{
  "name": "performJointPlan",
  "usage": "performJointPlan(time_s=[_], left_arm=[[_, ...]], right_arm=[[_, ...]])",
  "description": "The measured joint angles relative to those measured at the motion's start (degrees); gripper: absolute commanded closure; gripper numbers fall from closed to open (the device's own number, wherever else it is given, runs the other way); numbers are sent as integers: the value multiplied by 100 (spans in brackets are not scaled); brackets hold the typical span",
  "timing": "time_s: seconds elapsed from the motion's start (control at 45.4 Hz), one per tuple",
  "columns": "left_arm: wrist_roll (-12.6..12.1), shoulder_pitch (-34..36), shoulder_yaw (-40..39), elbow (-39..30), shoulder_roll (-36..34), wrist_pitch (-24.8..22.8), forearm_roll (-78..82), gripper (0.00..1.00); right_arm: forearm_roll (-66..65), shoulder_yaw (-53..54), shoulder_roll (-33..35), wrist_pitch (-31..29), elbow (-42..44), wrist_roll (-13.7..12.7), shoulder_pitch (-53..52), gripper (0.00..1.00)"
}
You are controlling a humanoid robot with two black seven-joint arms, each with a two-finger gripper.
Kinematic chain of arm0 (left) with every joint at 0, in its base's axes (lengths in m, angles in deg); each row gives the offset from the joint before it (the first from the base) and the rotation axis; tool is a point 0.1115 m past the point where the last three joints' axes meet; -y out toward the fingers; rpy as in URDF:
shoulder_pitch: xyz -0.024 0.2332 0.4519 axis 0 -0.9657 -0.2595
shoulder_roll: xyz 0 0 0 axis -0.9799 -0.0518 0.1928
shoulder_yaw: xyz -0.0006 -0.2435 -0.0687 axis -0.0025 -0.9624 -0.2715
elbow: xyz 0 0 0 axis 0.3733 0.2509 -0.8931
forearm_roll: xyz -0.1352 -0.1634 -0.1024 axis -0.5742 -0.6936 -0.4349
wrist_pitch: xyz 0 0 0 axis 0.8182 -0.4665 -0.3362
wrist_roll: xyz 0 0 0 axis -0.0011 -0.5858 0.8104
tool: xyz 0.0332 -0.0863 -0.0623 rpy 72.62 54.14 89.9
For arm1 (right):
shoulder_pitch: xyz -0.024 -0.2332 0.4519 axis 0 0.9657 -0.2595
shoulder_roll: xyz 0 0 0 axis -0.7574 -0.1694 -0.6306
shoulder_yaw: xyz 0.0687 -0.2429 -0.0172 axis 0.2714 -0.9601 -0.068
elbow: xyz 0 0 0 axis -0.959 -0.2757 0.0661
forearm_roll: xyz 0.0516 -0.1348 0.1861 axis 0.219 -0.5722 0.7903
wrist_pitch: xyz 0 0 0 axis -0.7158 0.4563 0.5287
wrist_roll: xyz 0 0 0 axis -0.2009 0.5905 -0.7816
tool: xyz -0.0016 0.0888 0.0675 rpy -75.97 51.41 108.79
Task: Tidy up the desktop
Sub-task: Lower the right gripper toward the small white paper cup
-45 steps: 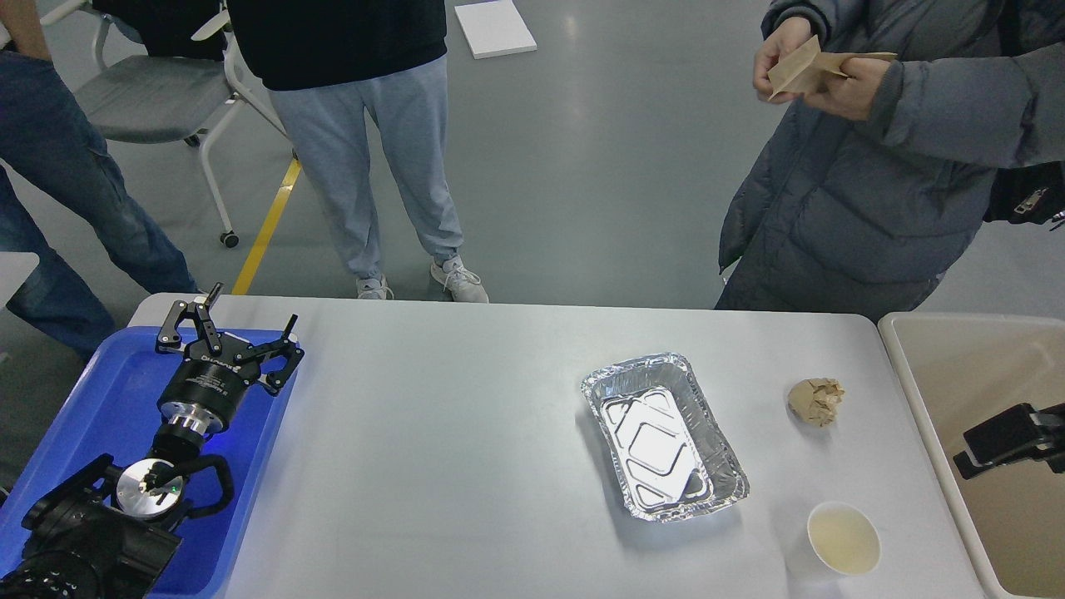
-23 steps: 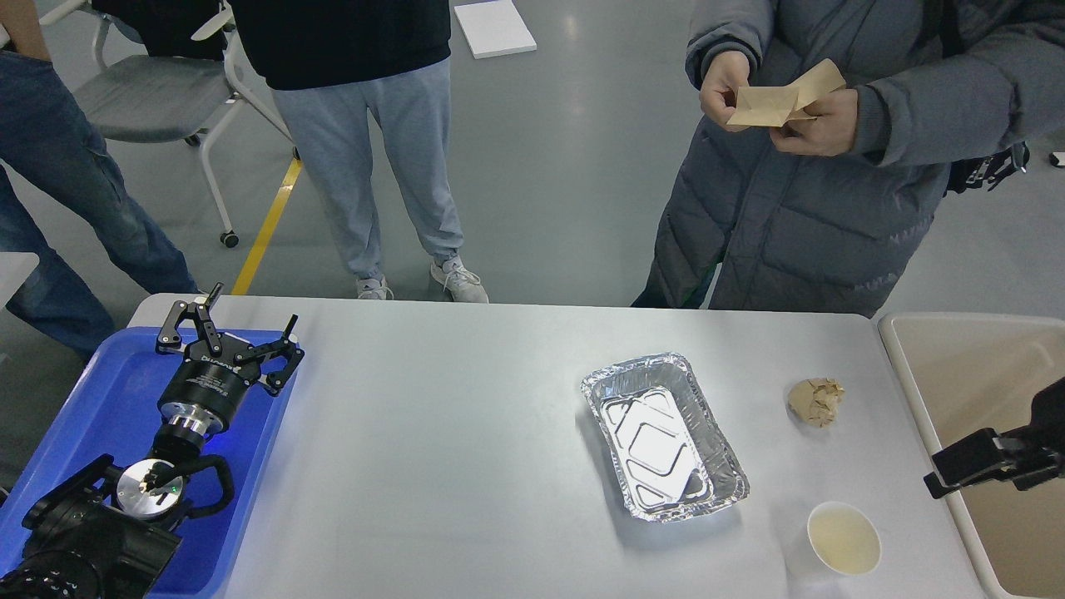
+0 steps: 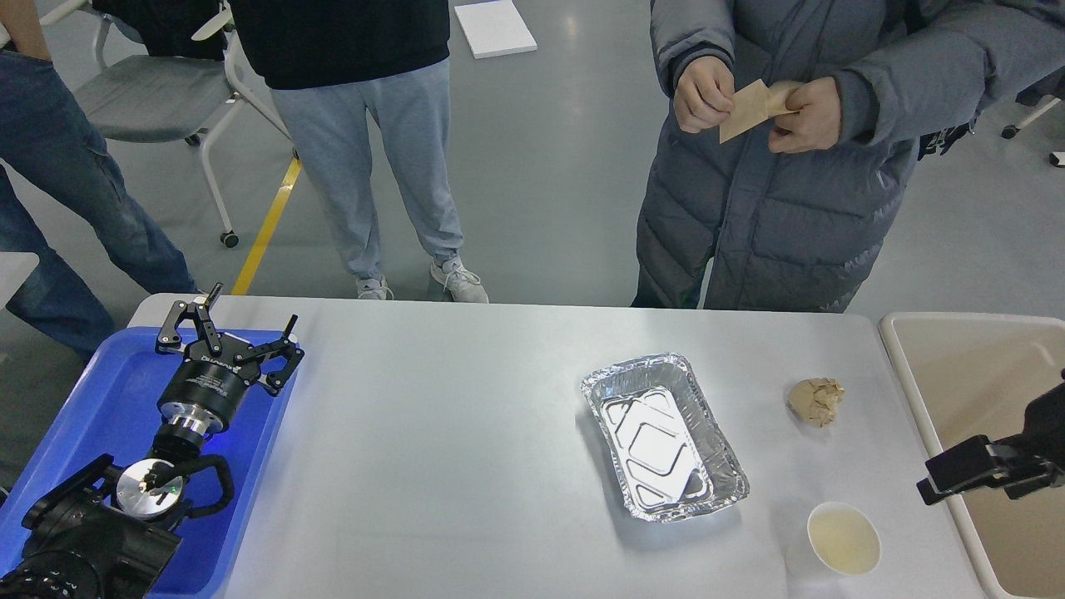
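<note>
The desktop (image 3: 458,466) is a pale grey-white tabletop. On its right half lie an empty foil tray (image 3: 661,437), a crumpled brown paper ball (image 3: 815,401) and a small paper cup (image 3: 843,538) near the front edge. My left gripper (image 3: 255,303) is open and empty, over the far right corner of the blue tray (image 3: 91,408). My right gripper (image 3: 957,472) comes in from the right edge as a dark block over the beige bin's left rim, right of the cup. Its fingers cannot be told apart.
The beige bin (image 3: 907,391) stands against the table's right end. A person in a grey puffer jacket (image 3: 774,208) stands at the far edge holding brown paper (image 3: 749,108). Two more people and a wheeled chair (image 3: 158,91) stand behind the far left.
My right gripper has moved left and slightly down, from over the bin toward its left rim. The person in the grey jacket has stepped left while handling the paper. My left arm has not moved.
</note>
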Motion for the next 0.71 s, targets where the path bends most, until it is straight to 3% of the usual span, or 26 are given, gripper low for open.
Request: performJointPlan(time_s=[0.705], left_arm=[[3, -1, 0, 0, 2, 0, 0, 0]], right_arm=[[-52, 2140, -180, 596, 665, 6, 2712, 0]])
